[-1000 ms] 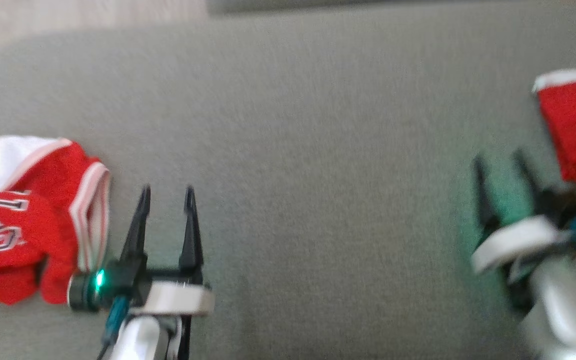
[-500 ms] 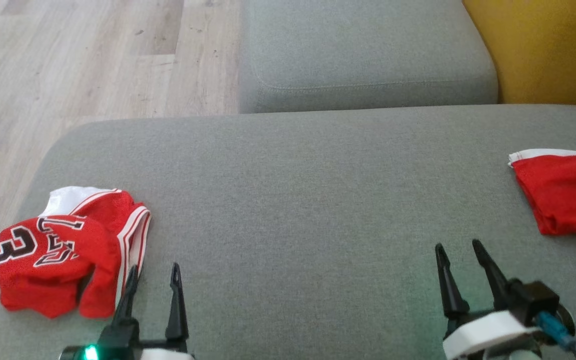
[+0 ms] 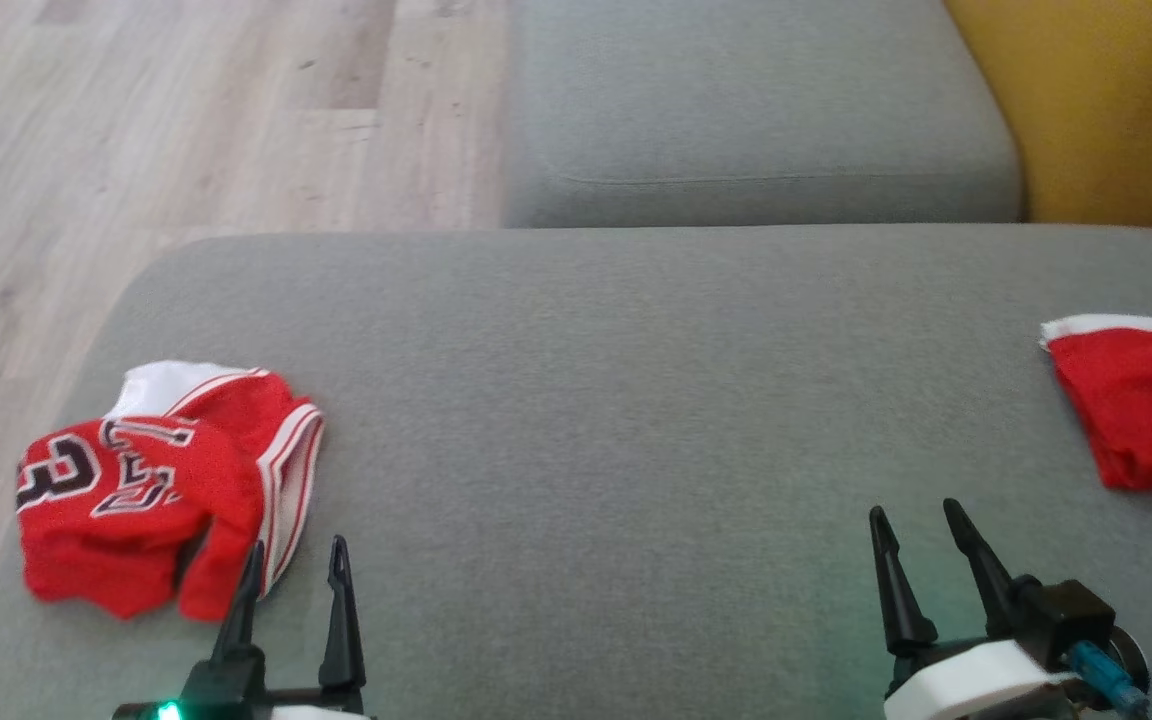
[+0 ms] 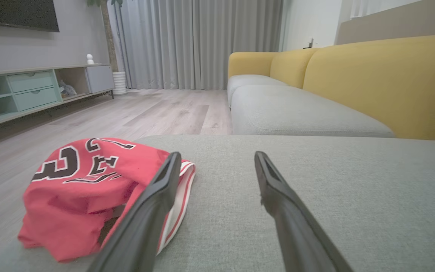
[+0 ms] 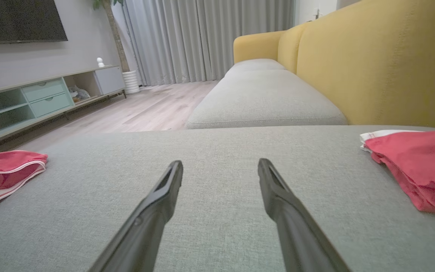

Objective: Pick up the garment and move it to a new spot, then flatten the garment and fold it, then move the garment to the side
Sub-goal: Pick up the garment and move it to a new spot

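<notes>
A crumpled red garment [image 3: 166, 480] with white trim and black-and-white lettering lies near the left end of the grey cushion [image 3: 616, 400]. In the left wrist view the garment [image 4: 81, 189] sits just left of my fingers. My left gripper [image 3: 296, 550] is open and empty, its left fingertip close beside the garment's striped edge. A second red piece [image 3: 1136, 420] with a white band lies at the right edge. My right gripper [image 3: 914, 512] is open and empty, apart from that piece [image 5: 417, 166], over bare cushion.
Beyond this cushion lies another grey seat cushion [image 3: 756, 110], with the yellow sofa back [image 3: 1116, 100] to the right. Pale wooden floor [image 3: 186, 120] runs along the left, past the cushion's rounded edge. A low cabinet [image 4: 32, 90] stands far across the room.
The head camera has swung, so the whole picture sits lower and shows the floor and far cushion. Both grippers stay open and empty. Both red pieces lie where they were.
</notes>
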You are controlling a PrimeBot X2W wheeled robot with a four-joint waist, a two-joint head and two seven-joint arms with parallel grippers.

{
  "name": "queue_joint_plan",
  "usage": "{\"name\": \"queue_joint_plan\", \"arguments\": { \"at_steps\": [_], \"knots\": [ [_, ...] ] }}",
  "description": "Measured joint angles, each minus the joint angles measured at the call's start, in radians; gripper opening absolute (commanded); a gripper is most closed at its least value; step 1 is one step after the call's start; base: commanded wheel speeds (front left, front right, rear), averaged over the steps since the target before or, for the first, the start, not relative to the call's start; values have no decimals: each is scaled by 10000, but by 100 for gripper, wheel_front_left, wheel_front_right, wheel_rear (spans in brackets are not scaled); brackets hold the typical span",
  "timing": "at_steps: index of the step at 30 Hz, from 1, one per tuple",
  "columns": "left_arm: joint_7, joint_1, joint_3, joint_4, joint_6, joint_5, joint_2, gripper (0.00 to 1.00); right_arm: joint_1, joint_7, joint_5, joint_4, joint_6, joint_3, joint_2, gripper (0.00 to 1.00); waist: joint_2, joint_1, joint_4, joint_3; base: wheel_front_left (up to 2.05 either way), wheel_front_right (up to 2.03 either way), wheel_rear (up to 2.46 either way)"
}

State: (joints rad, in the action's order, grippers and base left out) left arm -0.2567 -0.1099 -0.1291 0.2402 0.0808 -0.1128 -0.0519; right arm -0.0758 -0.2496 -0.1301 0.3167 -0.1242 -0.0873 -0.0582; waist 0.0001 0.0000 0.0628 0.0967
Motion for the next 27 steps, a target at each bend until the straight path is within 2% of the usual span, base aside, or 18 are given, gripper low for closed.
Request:
{"name": "queue_joint_plan", "arguments": {
  "at_steps": [7, 9, 18, 23, 27],
  "knots": [
    [0, 28, -4, -90, 23, 12, 0, 100, -45, 0, 0, -29, 0, 82, 48, 100, 0, 0, 918, -81, 0, 0, 0],
    [0, 29, -4, -178, 15, 19, 0, 100, -47, 0, -2, -59, 0, 232, 50, 100, 0, 0, 1532, -150, 0, 0, 0],
    [0, 0, 401, -288, 48, 82, -2, 100, -29, 0, 86, -178, 0, 543, 27, 100, 0, 0, 3397, -476, 0, 0, 0],
    [0, 174, 506, -510, -31, 59, -2, 100, 35, 0, 201, -399, 0, 681, -360, 100, 0, 0, 3971, -1069, 0, 0, 0],
    [0, 1589, 522, -309, -301, -117, 8, 100, 305, 0, 485, -581, 0, 715, -1070, 100, 0, 2, 4133, -1855, 0, 0, 0]
  ]
}}
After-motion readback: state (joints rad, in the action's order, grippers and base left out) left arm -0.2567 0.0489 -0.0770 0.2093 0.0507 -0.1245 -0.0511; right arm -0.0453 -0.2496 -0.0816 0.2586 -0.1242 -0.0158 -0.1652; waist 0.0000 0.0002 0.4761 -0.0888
